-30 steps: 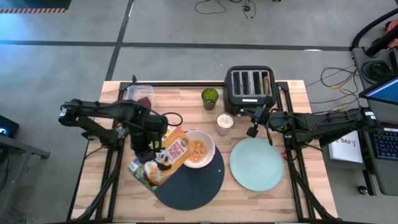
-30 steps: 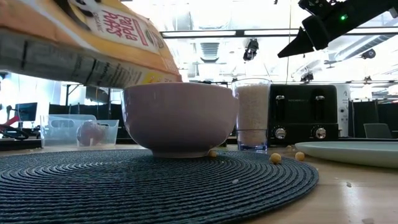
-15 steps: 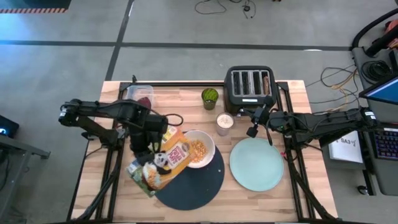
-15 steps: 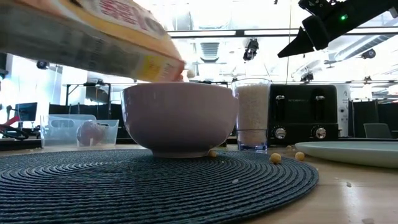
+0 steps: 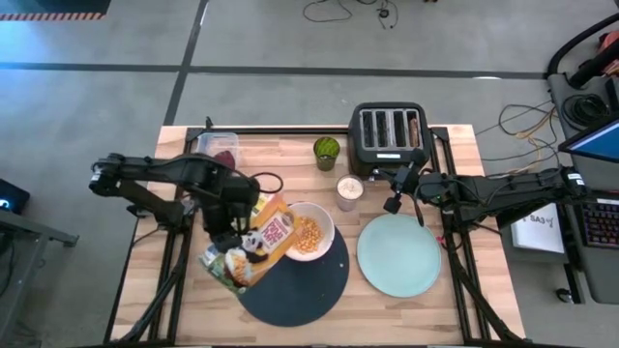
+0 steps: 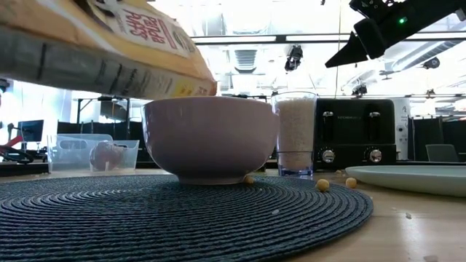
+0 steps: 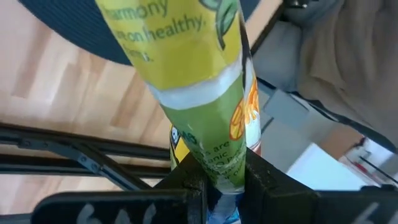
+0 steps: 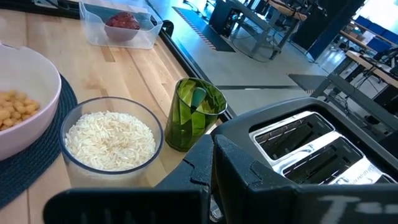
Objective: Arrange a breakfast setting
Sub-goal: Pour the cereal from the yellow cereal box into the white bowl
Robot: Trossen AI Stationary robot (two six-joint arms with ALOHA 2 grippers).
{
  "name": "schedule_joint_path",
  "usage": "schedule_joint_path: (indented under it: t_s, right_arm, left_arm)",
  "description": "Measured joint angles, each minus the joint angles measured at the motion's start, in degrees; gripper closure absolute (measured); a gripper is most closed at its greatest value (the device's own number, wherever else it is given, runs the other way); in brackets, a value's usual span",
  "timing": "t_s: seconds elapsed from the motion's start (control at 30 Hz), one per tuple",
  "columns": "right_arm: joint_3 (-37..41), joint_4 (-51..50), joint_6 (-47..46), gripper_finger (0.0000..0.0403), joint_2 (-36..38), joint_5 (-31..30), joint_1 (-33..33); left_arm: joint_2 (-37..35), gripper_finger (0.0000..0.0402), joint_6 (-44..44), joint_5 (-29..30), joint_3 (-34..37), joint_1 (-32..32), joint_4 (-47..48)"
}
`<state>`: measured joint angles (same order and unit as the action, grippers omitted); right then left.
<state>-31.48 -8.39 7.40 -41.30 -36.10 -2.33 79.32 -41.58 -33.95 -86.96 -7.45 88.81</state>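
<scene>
My left gripper (image 5: 235,235) is shut on a yellow-and-green cereal box (image 5: 253,242), tilted with its open end over the left rim of the white bowl (image 5: 309,230). The bowl holds cereal and stands on the navy mat (image 5: 295,280). The mint plate (image 5: 398,254) lies to the mat's right. My right gripper (image 5: 393,201) is shut and empty, hovering above the table between the plate and the toaster. The teal spoon (image 8: 198,96) stands in a green cup (image 5: 326,152). A brown toast slice (image 5: 414,126) sits in a toaster slot. The dark red piece (image 8: 123,20) lies in a clear tub. My left gripper pinches the cereal box between its two fingers (image 7: 261,180), one on each broad face beside the green narrow side (image 7: 214,158). The fingers come from the table's left and far side, across the box. The box is lifted clear and tilted, its open end (image 6: 196,80) at the bowl's rim.
The black toaster (image 5: 389,133) stands at the far edge. A glass of rice (image 5: 349,190) stands between the bowl and the toaster. The tub (image 5: 218,147) is at the far left. Loose cereal pieces (image 6: 322,185) lie on the mat's edge and the table.
My left gripper has rocked the cereal box over the bowl: it turned the box a little, then turned it back. The open end has stayed at the bowl's left rim. The right arm has kept still.
</scene>
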Motion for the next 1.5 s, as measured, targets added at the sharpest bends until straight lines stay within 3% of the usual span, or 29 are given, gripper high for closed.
schedule_joint_path:
  t_s: [0.47,1.1,1.5]
  right_arm:
    - [0.0,-0.27,-0.14,0.0394,0.0,0.0,0.01]
    - [0.0,-0.45,-0.22,0.0394,0.0,-0.02,0.0]
    - [0.0,0.2,-0.34,0.0394,0.0,-0.01,0.01]
  left_arm:
    - [0.49,0.0374,0.58,-0.63,-0.05,-0.18,1.02]
    - [-2.5,0.0374,5.64,10.01,-0.11,-0.41,0.78]
    - [-8.36,0.0374,15.13,30.63,-0.11,-0.87,-9.18]
